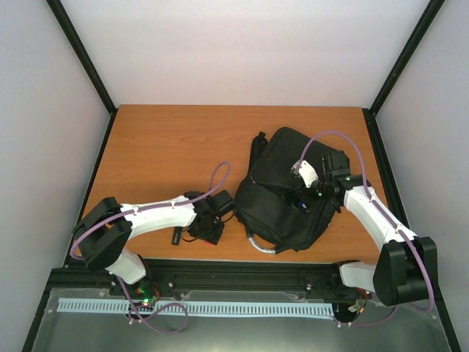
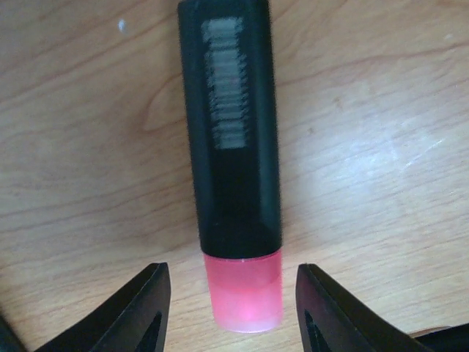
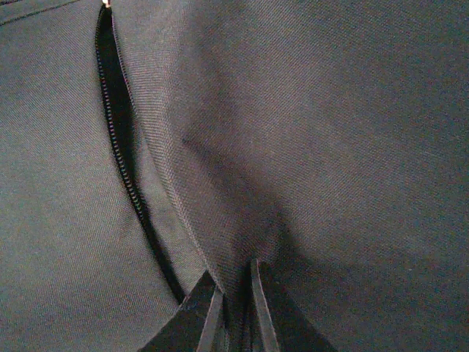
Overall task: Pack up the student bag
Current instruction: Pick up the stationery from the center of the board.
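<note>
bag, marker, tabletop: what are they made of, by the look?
The bag is woven fabric, probably synthetic, with a matte finish; a fine diagonal weave and soft puckers show. The marker is likely plastic: a smooth black barrel with a slight sheen, and its pink end looks translucent. The tabletop shows wood grain with a faint gloss; whether it is solid wood or laminate cannot be told.

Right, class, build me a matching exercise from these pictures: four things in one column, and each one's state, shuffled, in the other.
Things:
1. left gripper
2. right gripper
3. marker
4. student bag

States:
A. zip partly open
B. open, a finger on either side of a pink end
C. shut on a fold of black fabric
D. lying flat on the wooden table

Pairs: 1-B, 2-C, 3-D, 4-A
</note>
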### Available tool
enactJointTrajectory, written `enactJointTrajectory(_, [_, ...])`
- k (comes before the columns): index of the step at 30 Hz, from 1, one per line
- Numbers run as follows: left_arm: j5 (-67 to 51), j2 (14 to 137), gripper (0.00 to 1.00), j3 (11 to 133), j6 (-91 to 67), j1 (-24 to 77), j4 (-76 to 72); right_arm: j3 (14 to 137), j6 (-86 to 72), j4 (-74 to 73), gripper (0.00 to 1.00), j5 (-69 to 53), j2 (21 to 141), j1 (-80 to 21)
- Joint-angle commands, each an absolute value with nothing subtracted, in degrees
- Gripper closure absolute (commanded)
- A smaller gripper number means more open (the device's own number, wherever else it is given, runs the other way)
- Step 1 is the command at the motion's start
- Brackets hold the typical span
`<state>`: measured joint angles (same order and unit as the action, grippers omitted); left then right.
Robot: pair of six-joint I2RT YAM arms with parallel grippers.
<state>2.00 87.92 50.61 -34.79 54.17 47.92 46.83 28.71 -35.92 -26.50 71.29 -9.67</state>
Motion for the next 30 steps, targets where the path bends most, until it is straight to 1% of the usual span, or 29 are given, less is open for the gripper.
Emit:
enactJointTrajectory(1, [1.3,88.1,0.52,49.1,-37.6,54.8,47.8,48.1,29.0,-37.2,0.91,-29.6,71.2,-9.9])
enactJointTrajectory(7, [-1.4,88.7,0.58,48.5,-37.2,55.2,45.1,48.1,28.8,-36.9,0.91,-29.9,69.7,-9.9])
enactJointTrajectory(11, [-0.7,89.2,0.64,48.6,-37.1,55.2,45.1,48.0,28.4,-36.6,0.92,-30.7,67.4,-9.9])
enactJointTrajectory(13, [-0.2,89.4,0.67,48.6,-37.3,55.2,45.4,48.0,27.8,-36.1,0.94,-30.9,65.3,-9.9])
enactJointTrajectory(21, [2.2,88.7,0.76,50.6,-36.9,55.2,49.2,46.7,27.4,-34.3,0.95,-32.5,59.5,-9.9])
enactJointTrajectory(26, [2.4,85.8,0.78,54.0,-36.3,55.2,54.3,46.9,27.6,-34.5,0.95,-32.4,59.9,-9.9])
enactJointTrajectory(30, [2.6,82.0,0.78,60.0,-34.7,55.2,58.5,46.9,27.5,-34.2,0.95,-31.9,59.7,-9.9])
